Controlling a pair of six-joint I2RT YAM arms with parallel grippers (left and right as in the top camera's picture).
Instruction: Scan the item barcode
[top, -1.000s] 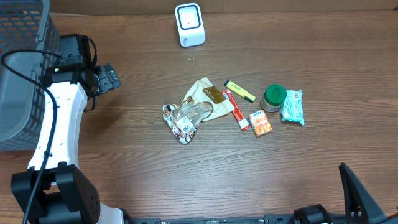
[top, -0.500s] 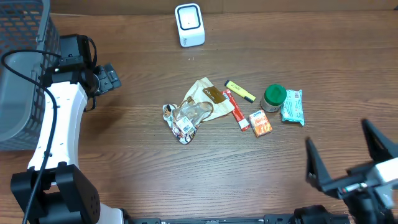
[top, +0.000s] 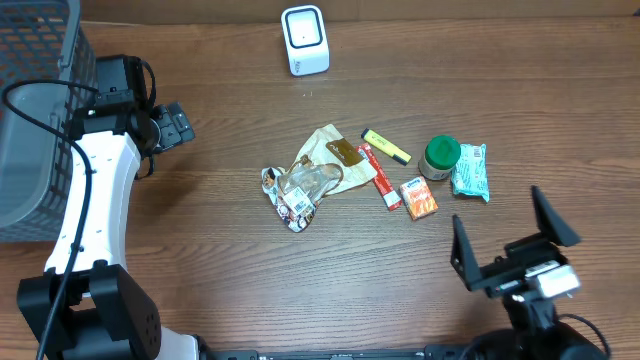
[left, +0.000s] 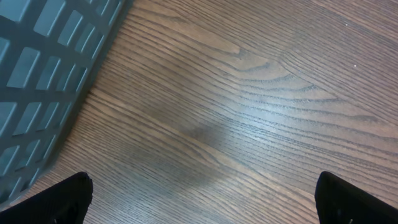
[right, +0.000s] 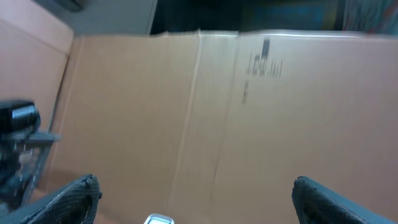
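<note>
The items lie clustered mid-worktop (top: 300, 290): a crumpled wrapper (top: 300, 185), a red stick (top: 379, 176), a yellow packet (top: 386, 146), an orange box (top: 418, 197), a green-lidded jar (top: 440, 156) and a teal packet (top: 470, 171). The white scanner (top: 304, 40) stands at the far edge, well apart from them. The right gripper (top: 505, 238), near right, is spread and empty. The left gripper (left: 205, 202), beside the grey basket (top: 30, 120) at the left, is spread over bare wood.

The left claw (top: 176, 125) and right claw (top: 506, 240) both gape wide, gripping nothing.
</note>
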